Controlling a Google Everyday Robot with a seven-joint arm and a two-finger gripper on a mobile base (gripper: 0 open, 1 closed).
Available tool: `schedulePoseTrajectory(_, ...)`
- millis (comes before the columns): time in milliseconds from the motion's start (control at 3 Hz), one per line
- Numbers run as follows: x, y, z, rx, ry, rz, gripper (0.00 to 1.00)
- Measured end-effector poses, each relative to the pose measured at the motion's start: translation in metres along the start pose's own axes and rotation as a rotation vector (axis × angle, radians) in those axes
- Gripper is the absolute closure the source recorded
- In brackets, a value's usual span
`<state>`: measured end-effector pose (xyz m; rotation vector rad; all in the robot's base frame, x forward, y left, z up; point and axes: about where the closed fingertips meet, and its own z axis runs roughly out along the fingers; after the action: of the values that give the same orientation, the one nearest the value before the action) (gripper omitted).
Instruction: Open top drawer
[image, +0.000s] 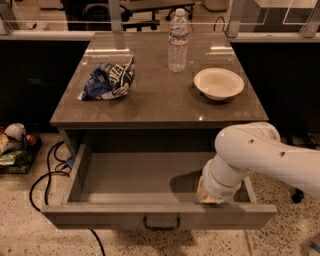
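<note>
The top drawer (125, 216) stands pulled far out from under the table; its flat grey front carries a small dark bar handle (161, 222) at centre, and its deep plain tray (135, 175) holds nothing. My gripper (211, 194) sits at the end of the white arm (265, 155), reaching down inside the tray at its right front corner, just behind the drawer front. The gripper's fingertips show below the wrist.
On the table top (160, 102) are a crumpled blue chip bag (107, 80), a clear water bottle (178, 41) and a white bowl (218, 83). Black cables (47, 175) lie on the floor at left, next to a basket of items (15, 147).
</note>
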<state>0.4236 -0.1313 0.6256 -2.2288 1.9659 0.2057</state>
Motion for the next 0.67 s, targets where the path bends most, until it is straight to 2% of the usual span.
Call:
schedulePoseTrajectory(333,-0.002,0.007,0.0,-0.005,-0.001,0.006,1.0)
schedulePoseTrajectory(667,-0.012,0.039,0.001,-0.025,-0.002,0.033,1.0)
